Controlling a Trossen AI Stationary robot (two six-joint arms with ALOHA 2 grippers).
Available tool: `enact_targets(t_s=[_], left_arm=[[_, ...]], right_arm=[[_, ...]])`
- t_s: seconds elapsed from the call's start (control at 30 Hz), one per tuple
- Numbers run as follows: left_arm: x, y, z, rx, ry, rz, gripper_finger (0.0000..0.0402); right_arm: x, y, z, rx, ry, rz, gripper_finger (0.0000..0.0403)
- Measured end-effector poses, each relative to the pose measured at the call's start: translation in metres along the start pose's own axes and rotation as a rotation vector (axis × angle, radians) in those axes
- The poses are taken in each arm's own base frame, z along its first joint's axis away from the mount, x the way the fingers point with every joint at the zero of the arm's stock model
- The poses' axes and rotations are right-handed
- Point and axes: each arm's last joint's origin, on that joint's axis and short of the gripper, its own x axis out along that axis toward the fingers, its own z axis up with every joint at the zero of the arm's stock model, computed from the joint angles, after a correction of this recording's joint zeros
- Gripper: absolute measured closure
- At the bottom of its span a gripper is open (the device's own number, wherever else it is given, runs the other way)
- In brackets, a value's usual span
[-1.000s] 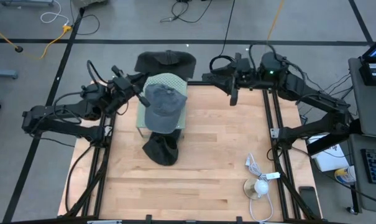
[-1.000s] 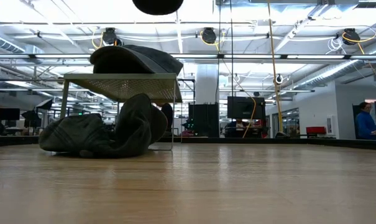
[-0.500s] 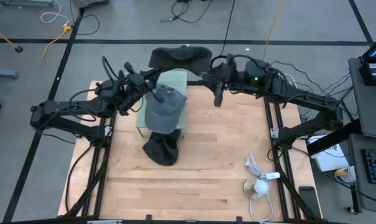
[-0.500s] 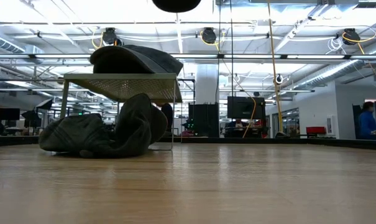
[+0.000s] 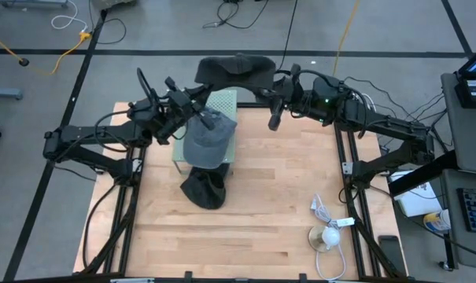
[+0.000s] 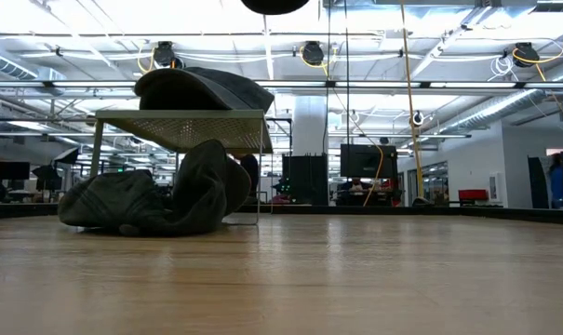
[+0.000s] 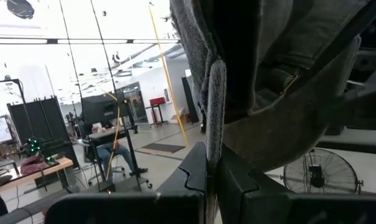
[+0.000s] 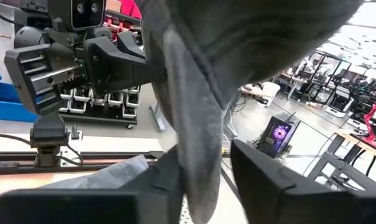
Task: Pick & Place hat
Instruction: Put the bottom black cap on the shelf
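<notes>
Looking down from the high camera, I see both arms reaching in over the far edge of the table (image 5: 261,228), with a dark hat (image 5: 236,71) between them in the air, just beyond the rack (image 5: 220,102). My left gripper (image 5: 200,96) has the hat's left edge; in its wrist camera the two fingers (image 7: 194,177) are pressed together on a fold of the grey fabric, with almost no gap between them. My right gripper (image 5: 273,93) is closing on the opposite edge, and its wrist camera shows the fabric hanging down between its fingers (image 8: 262,180), not yet clamped, with the left gripper facing it across the hat. On the rack sits a grey cap (image 5: 206,135), and in the low camera it rests on the perforated top. A dark crumpled hat (image 5: 203,189) lies on the table against the rack's near side, partly under it in the low camera. At the table's near right corner lie a white cable (image 5: 326,214) and a small round disc (image 5: 322,238), well apart from the rack.
</notes>
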Motion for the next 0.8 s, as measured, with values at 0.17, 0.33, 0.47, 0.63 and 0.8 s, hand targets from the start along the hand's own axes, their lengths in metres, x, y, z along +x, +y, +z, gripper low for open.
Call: enact_targets(t_s=[0.17, 0.33, 0.47, 0.63, 0.8], left_arm=[[0.0, 0.0, 0.0, -0.003, -0.001, 0.002, 0.0392], [0.0, -0.001, -0.001, -0.012, 0.008, -0.009, 0.0371], [-0.006, 0.002, -0.002, 0.015, 0.061, -0.042, 0.0326], [-0.018, 0.016, 0.005, -0.017, 0.102, -0.024, 0.0279], [-0.032, 0.027, 0.011, -0.066, 0.124, -0.048, 0.0235]], right_arm=[[0.0, -0.001, 0.0, -0.016, 0.003, -0.025, 0.0379], [-0.002, -0.003, 0.0, -0.025, 0.023, -0.079, 0.0393], [-0.01, -0.006, 0.002, -0.052, 0.034, -0.084, 0.0396], [-0.029, -0.011, 0.007, -0.092, 0.064, -0.102, 0.0398], [-0.038, -0.012, -0.001, -0.136, 0.174, -0.085, 0.0398]])
